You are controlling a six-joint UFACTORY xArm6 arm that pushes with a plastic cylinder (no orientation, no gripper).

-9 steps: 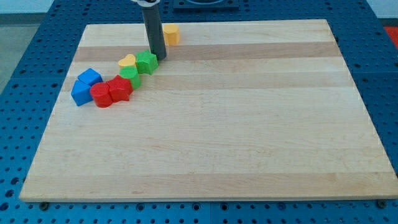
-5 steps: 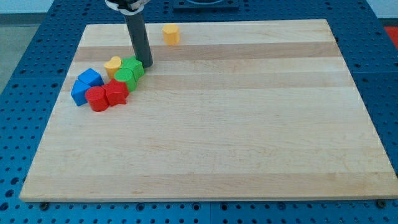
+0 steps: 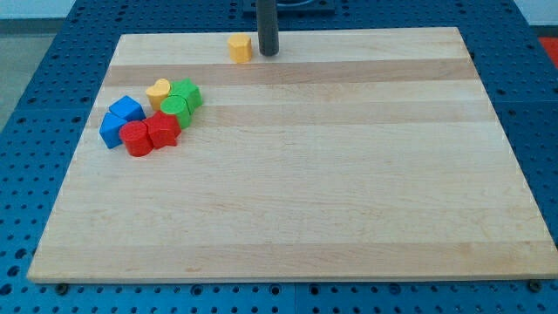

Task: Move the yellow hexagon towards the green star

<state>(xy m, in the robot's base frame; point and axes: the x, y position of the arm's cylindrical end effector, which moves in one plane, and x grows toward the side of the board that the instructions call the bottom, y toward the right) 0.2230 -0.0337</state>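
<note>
Kid: Blocks everywhere! Where is my tip (image 3: 268, 54)?

Pal: Up top, just beside the yellow hexagon (image 3: 240, 47), on its right. No claw here, only a rod, so nothing opens or shuts.

Kid: And the green star (image 3: 186, 92)?

Pal: Upper left, squeezed in with a yellow heart (image 3: 159, 91), red blocks (image 3: 148, 135) and blue blocks (image 3: 119, 120).

Kid: What could go wrong?

Pal: I think an off-centre push could spin the hexagon away, maybe off the board (image 3: 349, 192).

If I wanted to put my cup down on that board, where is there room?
Everything from the middle to the view's right and bottom edges of the board is bare. It is crowded at the view's left: blue, red, green and yellow heart blocks huddle there. At the top, my tip stands beside the yellow hexagon.
</note>
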